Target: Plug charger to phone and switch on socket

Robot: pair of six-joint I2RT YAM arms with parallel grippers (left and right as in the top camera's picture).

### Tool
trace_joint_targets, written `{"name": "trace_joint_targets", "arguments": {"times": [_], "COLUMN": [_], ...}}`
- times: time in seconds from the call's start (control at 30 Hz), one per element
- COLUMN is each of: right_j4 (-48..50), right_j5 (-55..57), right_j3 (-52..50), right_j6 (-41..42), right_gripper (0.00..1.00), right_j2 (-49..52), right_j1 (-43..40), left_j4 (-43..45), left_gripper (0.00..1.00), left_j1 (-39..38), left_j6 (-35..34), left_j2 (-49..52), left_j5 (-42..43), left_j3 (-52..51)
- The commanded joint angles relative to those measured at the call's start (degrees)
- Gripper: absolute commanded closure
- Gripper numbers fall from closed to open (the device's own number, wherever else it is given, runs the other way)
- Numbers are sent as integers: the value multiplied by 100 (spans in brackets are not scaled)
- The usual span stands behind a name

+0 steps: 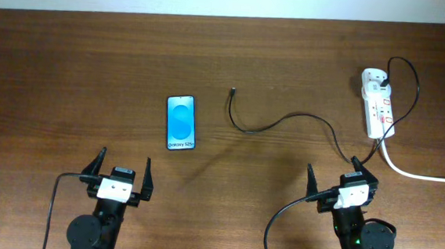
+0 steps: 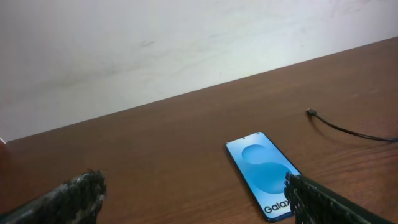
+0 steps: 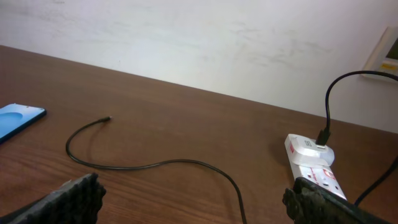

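Note:
The phone (image 1: 181, 122) lies flat mid-table, light-blue screen up; it shows in the left wrist view (image 2: 264, 174) and at the left edge of the right wrist view (image 3: 15, 120). The charger (image 1: 285, 121) is a thin black cable curving from its plug tip (image 1: 232, 91) to a white adapter on the socket (image 1: 378, 103) at the far right. The cable (image 3: 155, 165) and socket (image 3: 311, 162) show in the right wrist view. My left gripper (image 1: 119, 172) is open and empty, near the front edge below the phone. My right gripper (image 1: 335, 178) is open and empty, in front of the socket.
A thick white cord (image 1: 423, 175) runs from the socket to the right edge. A pale wall (image 2: 155, 50) stands behind the table's far edge. Black robot cables (image 1: 56, 199) trail from both arm bases at the front.

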Motion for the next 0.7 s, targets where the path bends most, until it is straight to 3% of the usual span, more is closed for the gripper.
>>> {"name": "trace_joint_targets", "arguments": {"times": [0.0, 0.67], "right_j4": [-26, -26], "right_j5": [31, 28], "right_j3": [-28, -28], "right_j6": [81, 81], "right_gripper": [2, 2], "right_j2": [-59, -59], "right_j1": [-17, -17], "left_j4": [-35, -39], "left_gripper": [1, 1], "left_j1": [-22, -24], "left_j6": [92, 87], "left_j2": [-55, -55], "left_j5": [-92, -120], "left_j3": [-13, -13]}}
